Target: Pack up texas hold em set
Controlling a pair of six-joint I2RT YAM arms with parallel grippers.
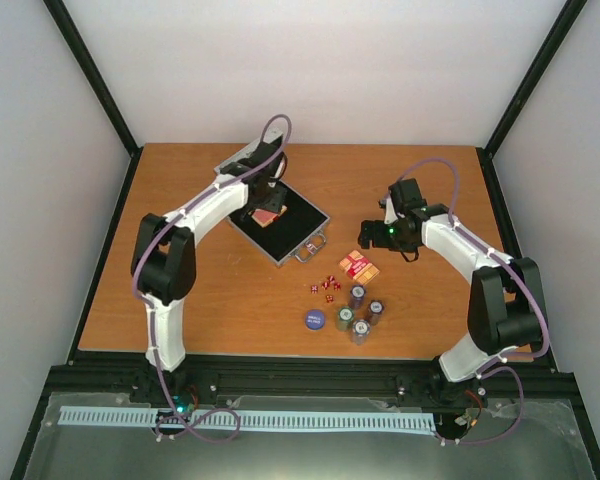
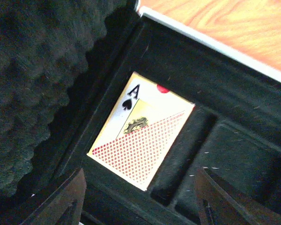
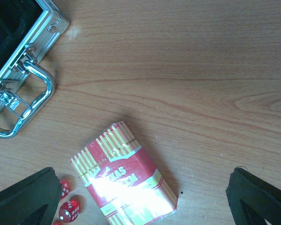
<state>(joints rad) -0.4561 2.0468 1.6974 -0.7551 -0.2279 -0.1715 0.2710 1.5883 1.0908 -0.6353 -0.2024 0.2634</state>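
The silver case [image 1: 302, 240] lies open with its black lining up and its lid [image 1: 236, 160] propped behind. One red card deck [image 2: 140, 136] lies flat in a compartment of the case, also seen from above [image 1: 270, 217]. My left gripper [image 2: 143, 208] is open and empty just above that deck; its fingers [image 2: 68, 201] stand wide apart. A second red-orange deck [image 3: 124, 180] lies on the table [image 1: 359, 267]. My right gripper [image 3: 140, 206] hovers open over it, empty. Red dice [image 3: 68, 211], a blue disc [image 1: 315, 319] and chip stacks [image 1: 360, 310] sit near the front.
The case handle [image 3: 25, 101] and latches point toward the loose deck. The lid's egg-crate foam [image 2: 33, 79] rises to the left of my left gripper. The wooden table [image 1: 180, 300] is walled by a black frame and white panels.
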